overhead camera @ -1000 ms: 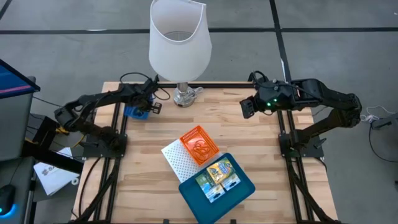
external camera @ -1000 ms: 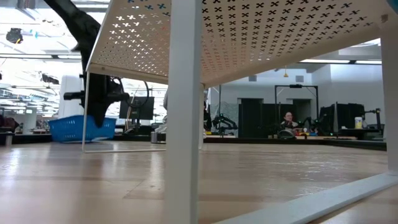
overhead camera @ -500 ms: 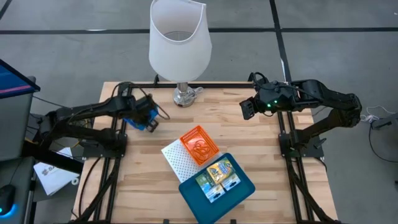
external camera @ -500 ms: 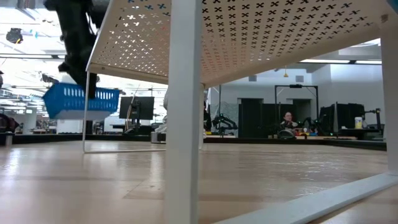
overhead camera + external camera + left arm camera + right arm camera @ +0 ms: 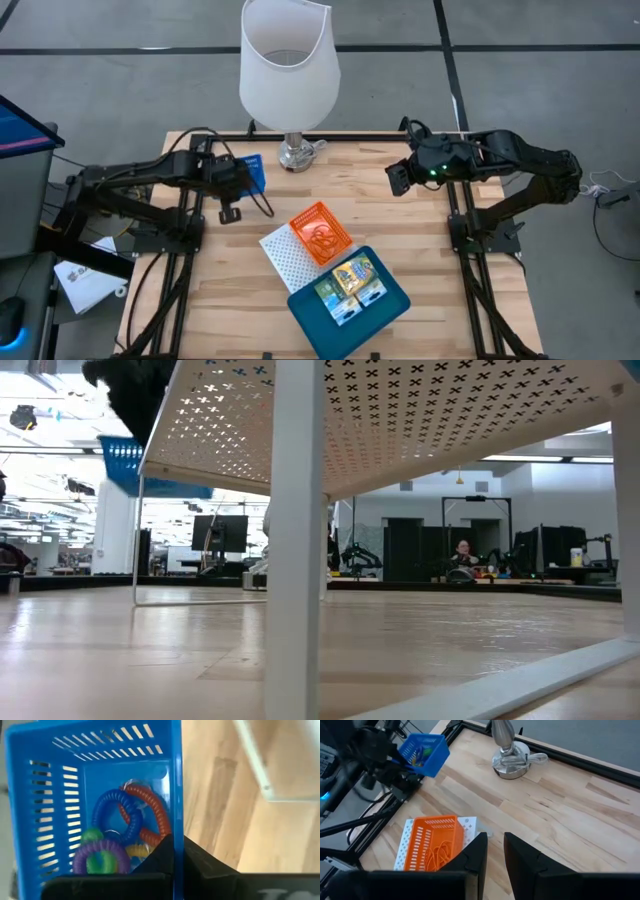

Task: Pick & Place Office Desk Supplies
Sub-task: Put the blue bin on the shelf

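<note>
One left pincer (image 5: 177, 851) clamped on blue basket (image 5: 100, 810) rim, airborne, right pincer (image 5: 493, 851) slightly apart.

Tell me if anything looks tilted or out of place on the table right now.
The blue basket is off the table, clamped by its wall in the left gripper and tilted in the air, coiled rings still inside. The orange basket sits on the white perforated shelf, not the table.

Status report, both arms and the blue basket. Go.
Left gripper shut on blue basket wall, basket airborne, coiled rings inside. Right gripper empty, hovering over the table's right side. Orange basket on white rack ahead.
</note>
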